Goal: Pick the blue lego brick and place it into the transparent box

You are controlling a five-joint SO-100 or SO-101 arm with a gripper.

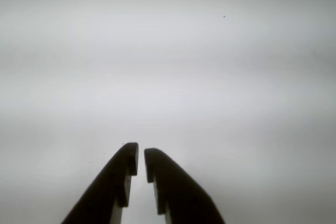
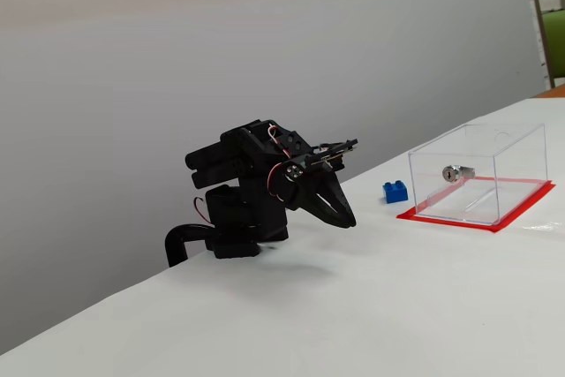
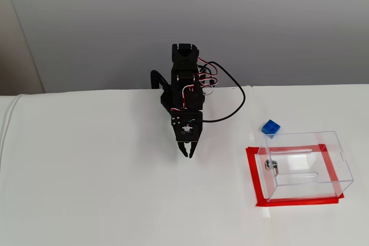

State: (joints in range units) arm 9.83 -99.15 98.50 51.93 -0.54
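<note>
White surface (image 3: 86, 188) carries everything. I read my end effector (image 3: 188, 154) as nearly closed and empty, hovering low. Brick (image 3: 270, 127) lies at its 2 o'clock in this fixed view, well apart, just beside the box (image 3: 337, 168), at the box's 11 o'clock corner.

The black arm (image 2: 247, 192) sits folded low over its base, its upper links doubled back and red and black wires looping from the wrist. The gripper (image 2: 347, 218) points forward and down, tips just above the surface. In the wrist view its two dark fingers (image 1: 123, 174) nearly meet, a thin gap between them, holding nothing.
</note>
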